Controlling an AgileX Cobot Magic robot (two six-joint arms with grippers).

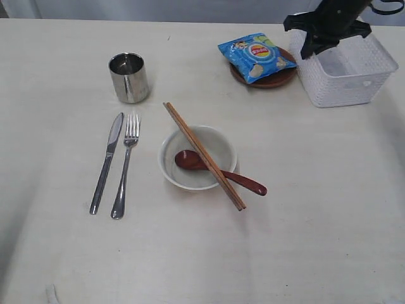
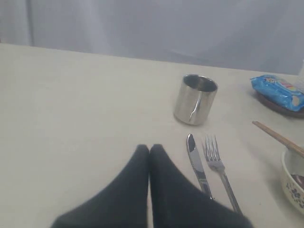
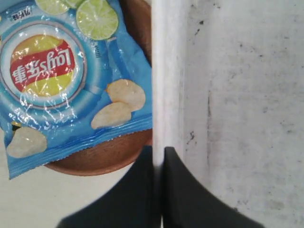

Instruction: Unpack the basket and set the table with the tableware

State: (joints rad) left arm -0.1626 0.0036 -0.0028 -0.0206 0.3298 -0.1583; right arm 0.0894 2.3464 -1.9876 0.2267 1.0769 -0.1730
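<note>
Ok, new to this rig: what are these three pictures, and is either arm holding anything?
It is a two-armed robot. The wide picture is from a camera off the arms; the other two are from a camera on each wrist. On the table are a steel cup, knife and fork, and a bowl with a wooden spoon in it and chopsticks across it. A chips bag lies on a brown plate beside the white basket. The left jaws are shut and empty. The right jaws are shut at the basket's rim; they pinch it.
</note>
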